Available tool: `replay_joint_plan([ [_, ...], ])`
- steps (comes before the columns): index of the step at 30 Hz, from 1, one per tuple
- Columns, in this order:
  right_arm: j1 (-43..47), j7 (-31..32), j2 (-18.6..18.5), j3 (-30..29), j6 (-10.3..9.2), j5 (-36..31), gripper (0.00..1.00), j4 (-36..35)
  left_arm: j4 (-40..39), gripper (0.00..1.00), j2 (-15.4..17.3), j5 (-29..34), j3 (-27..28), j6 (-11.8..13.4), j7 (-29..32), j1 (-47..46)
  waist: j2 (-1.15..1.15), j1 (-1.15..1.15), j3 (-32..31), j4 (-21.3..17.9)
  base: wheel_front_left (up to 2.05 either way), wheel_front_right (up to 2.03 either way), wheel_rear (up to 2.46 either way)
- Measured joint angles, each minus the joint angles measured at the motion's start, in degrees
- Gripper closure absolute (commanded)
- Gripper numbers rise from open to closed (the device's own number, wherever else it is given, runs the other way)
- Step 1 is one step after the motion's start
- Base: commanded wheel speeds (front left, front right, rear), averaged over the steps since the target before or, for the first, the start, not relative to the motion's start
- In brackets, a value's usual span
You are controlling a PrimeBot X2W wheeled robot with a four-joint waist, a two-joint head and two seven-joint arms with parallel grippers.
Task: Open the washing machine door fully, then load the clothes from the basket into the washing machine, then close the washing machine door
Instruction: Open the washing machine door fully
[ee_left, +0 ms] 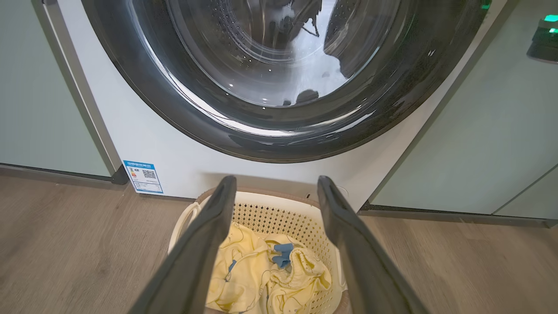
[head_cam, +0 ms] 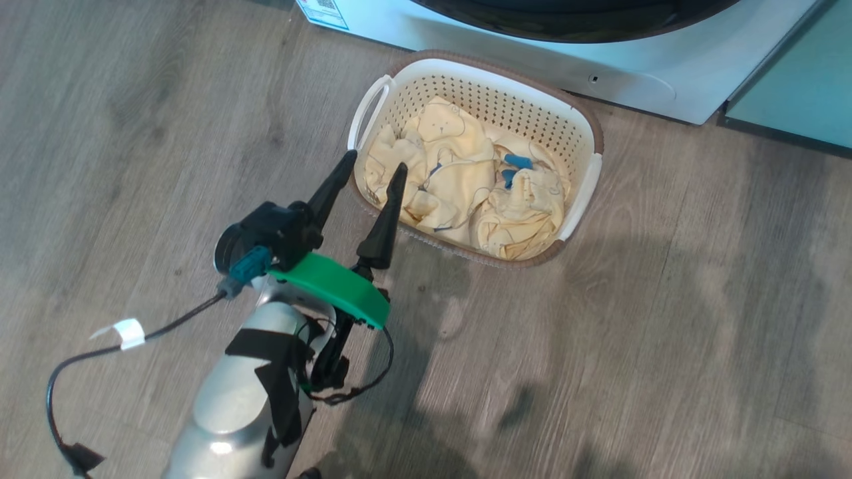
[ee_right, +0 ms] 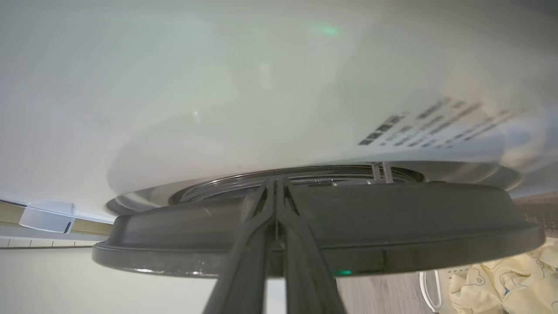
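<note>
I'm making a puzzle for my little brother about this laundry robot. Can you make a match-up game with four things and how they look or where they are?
Things:
1. clothes
2. basket
3. left gripper
4. right gripper

How or where:
A. fingers shut together
B. pale yellow and crumpled
C. fingers spread open
D. standing on the wooden floor by the washing machine

Pairs: 1-B, 2-D, 3-C, 4-A
</note>
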Motion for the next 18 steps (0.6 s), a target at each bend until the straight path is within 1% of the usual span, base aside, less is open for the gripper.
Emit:
replay_joint_plan([
  [7,-0.73,0.2,-0.02,0.2,0.0,-0.94,1.0,1.98,-0.12,0.0,-0.01,-0.07,-0.01,0.01,0.0,-0.58,0.0,0.0,0.44,0.05,0.0,0.0,0.0],
  [18,-1.18,2.99,-0.26,1.31,0.0,-1.01,1.0,2.24,-0.2,0.0,-0.02,-0.05,0.05,0.57,0.0,-0.58,0.0,0.0,0.45,-0.13,0.0,0.0,0.0],
])
